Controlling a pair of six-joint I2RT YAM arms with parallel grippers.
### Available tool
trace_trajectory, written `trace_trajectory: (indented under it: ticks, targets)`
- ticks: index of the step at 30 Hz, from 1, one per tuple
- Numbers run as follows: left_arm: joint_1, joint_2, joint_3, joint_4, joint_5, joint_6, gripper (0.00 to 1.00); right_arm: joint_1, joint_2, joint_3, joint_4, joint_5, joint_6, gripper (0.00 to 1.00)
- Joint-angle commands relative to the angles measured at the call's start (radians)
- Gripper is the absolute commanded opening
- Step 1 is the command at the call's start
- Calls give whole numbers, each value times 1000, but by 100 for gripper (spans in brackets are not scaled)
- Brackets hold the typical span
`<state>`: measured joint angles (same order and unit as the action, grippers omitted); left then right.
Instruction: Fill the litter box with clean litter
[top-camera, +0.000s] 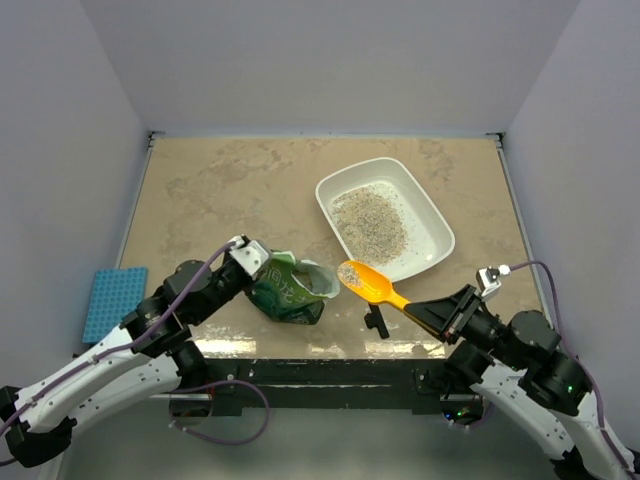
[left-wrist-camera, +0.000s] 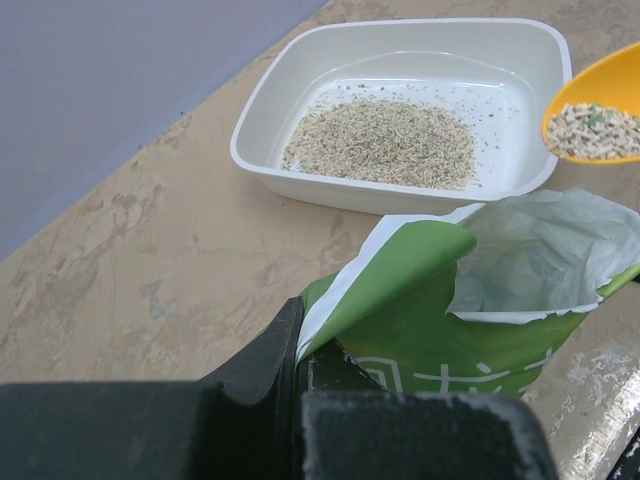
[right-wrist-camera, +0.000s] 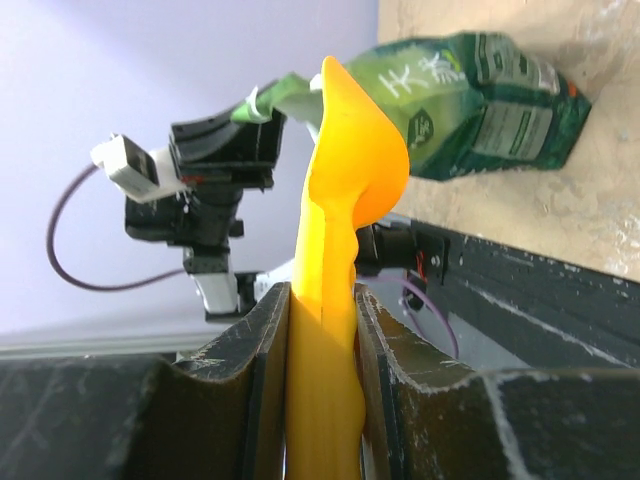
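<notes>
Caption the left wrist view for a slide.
Left end effector pinches green bag; loaded orange scoop beside the litter box.

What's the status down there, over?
Left gripper clamps green bag. Right gripper holds loaded orange scoop beside litter box. Some clean litter already in box. Nothing blocking.

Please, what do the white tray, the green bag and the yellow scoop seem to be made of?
The litter box: probably moulded plastic, smooth, glossy walls. The green bag: thin crinkled film, pale lining, likely plastic. The scoop: likely rigid plastic, smooth, uniform yellow-orange.
</notes>
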<state>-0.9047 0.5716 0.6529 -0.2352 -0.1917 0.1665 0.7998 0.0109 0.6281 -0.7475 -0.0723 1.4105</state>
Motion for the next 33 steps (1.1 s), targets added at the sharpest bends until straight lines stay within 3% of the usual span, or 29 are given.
trace_trajectory:
  ticks: [1,11,17,21,26,33]
  targets:
    - [0,-29,59,2,-69,-15,0,1,18,62,94,152,38,0]
    - [0,-65,94,-84,-57,8,0,3,185,59,212,505,34,0]
    - [0,-85,116,-113,-43,-12,0,2,265,-66,273,675,48,0]
    - [0,-104,119,-144,-48,-30,0,1,424,-126,289,762,35,0]
    - [0,-125,111,-171,-58,-33,0,3,638,-82,284,825,-106,0]
    - [0,-138,99,-171,-64,-21,0,4,902,116,258,861,-367,0]
